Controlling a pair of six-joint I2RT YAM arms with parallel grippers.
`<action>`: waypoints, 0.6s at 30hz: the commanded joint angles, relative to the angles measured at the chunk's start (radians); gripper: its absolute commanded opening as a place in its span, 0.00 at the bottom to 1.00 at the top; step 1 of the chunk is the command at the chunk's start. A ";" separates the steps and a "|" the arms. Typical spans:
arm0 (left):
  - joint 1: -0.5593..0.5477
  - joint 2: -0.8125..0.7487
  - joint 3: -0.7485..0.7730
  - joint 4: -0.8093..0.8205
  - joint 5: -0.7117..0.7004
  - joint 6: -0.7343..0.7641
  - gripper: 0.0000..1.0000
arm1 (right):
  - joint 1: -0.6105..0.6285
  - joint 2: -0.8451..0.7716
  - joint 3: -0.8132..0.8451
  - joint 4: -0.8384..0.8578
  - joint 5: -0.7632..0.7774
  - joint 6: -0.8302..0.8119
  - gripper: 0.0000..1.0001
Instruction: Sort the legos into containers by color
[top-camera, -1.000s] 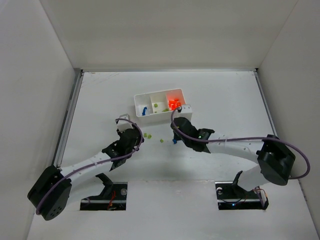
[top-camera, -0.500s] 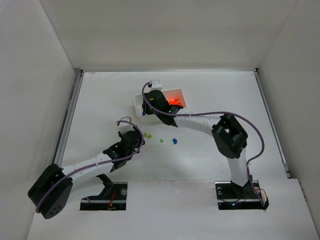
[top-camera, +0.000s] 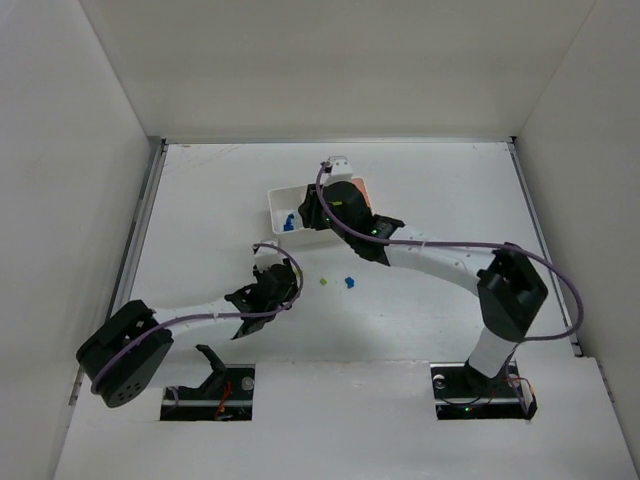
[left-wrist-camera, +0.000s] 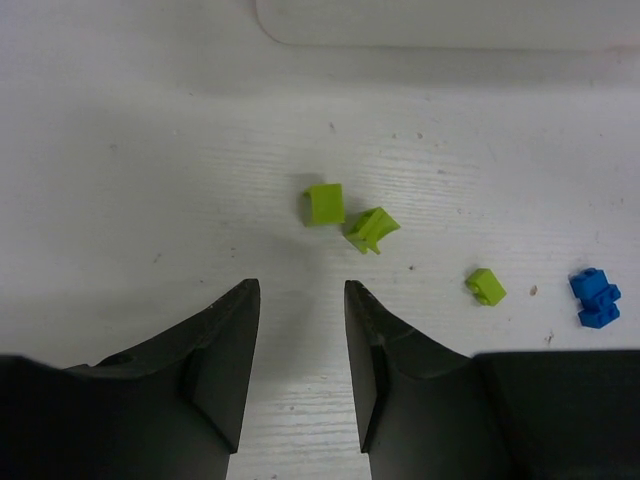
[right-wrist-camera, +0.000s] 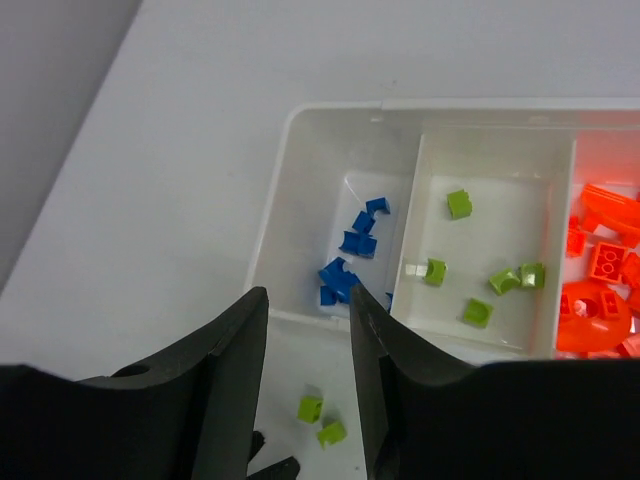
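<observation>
The white tray (right-wrist-camera: 335, 110) has three compartments: blue legos (right-wrist-camera: 352, 262) in the left one, yellow-green legos (right-wrist-camera: 478, 312) in the middle one, and orange legos (right-wrist-camera: 600, 290) in the right one. My right gripper (right-wrist-camera: 308, 305) is open and empty, hovering above the tray's near-left wall (top-camera: 278, 203). My left gripper (left-wrist-camera: 298, 295) is open and empty, low over the table. Two yellow-green legos (left-wrist-camera: 324, 204) (left-wrist-camera: 371, 228) lie just ahead of its tips. A third green lego (left-wrist-camera: 485, 286) and a blue lego (left-wrist-camera: 596, 298) lie to the right of it.
White walls enclose the table on three sides. In the top view the right arm (top-camera: 440, 262) arches across the middle, above the loose green lego (top-camera: 323, 283) and blue lego (top-camera: 349, 283). The left gripper (top-camera: 283, 283) sits near the tray's front.
My right arm swung from the table by the blue lego up over the tray, then shifted slightly right. My left gripper moved right, toward the loose green legos.
</observation>
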 joint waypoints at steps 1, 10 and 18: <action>-0.026 0.035 0.051 0.056 -0.003 0.008 0.35 | 0.004 -0.117 -0.116 0.097 0.013 0.002 0.44; -0.025 0.191 0.135 0.068 -0.014 0.020 0.35 | -0.004 -0.297 -0.392 0.136 0.037 0.056 0.45; -0.039 0.262 0.180 0.073 -0.030 0.042 0.19 | -0.022 -0.435 -0.591 0.151 0.064 0.076 0.45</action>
